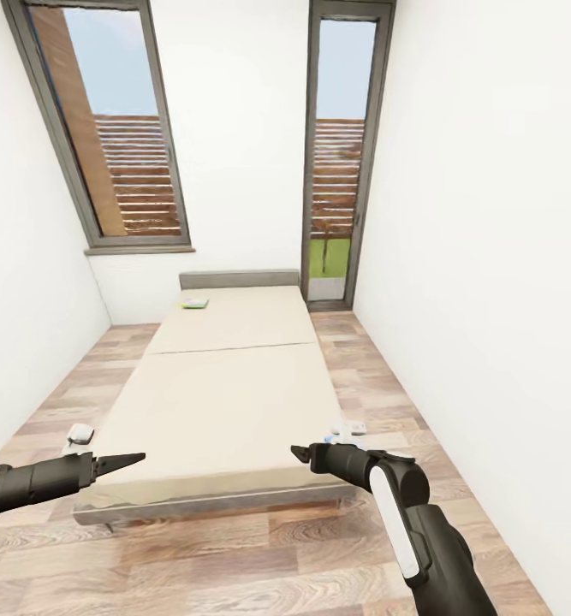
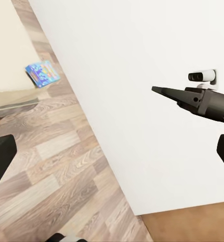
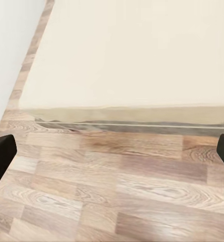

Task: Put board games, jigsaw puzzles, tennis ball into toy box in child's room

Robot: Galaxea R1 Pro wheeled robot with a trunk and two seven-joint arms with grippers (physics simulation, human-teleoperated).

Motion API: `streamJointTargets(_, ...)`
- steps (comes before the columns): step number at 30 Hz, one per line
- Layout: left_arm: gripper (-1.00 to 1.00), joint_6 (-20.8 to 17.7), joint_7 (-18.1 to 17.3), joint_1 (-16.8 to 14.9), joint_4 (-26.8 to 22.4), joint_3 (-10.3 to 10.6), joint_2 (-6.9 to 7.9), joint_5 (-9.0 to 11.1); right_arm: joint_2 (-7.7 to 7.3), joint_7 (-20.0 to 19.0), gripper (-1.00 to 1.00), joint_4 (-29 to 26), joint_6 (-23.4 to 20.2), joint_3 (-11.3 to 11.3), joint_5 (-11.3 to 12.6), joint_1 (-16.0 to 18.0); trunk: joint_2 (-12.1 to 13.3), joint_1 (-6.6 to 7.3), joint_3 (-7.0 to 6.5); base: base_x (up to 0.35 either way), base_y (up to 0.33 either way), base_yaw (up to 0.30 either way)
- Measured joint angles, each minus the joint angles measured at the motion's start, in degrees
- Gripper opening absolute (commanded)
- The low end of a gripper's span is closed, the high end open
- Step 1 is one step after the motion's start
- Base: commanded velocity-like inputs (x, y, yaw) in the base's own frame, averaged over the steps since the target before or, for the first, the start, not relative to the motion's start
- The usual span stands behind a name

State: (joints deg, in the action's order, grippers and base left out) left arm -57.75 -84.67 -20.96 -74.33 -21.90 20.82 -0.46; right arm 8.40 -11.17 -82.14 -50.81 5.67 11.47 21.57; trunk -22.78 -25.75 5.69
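Note:
The bed (image 1: 234,385) with its beige mattress and grey headboard fills the middle of the child's room. A green-and-white board game (image 1: 195,303) lies flat at the head end, near the headboard. A blue cartoon board game (image 2: 42,73) lies on the bed's right front corner (image 1: 347,430). My left gripper (image 1: 118,463) hovers over the bed's front left corner, open and empty. My right gripper (image 1: 300,452) hovers over the front right corner, just short of the blue box, open and empty; its dark fingers (image 3: 1,154) stand wide apart. The table and toy box are out of view.
White walls close in on both sides, the right one (image 1: 490,299) near my right arm. Tall dark-framed windows (image 1: 114,128) stand behind the bed. The small white camera on my left wrist shows by the bed's front left corner. Wood floor (image 1: 234,565) runs along the bed's foot.

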Motion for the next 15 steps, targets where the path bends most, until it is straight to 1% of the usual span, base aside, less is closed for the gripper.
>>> streamJointTargets(4,1.0,0.0,0.0,0.0,0.0,0.02,-0.03,0.0,-0.03,0.0,1.0,-0.04,0.0,0.0,0.0,0.0,-0.01,0.0,0.0,0.0,-0.228,-0.003)
streamJointTargets(8,1.0,0.04,0.0,0.0,-0.02,0.02,-0.06,0.0,-0.04,0.0,1.0,-0.06,0.0,0.0,0.01,0.0,-0.01,0.0,0.0,0.0,-0.151,-0.001)
streamJointTargets(15,1.0,0.04,0.0,0.0,0.0,0.02,-0.1,0.0,-0.05,0.0,1.0,-0.07,0.0,0.0,0.0,0.0,-0.01,0.0,0.0,0.0,-0.236,0.0)
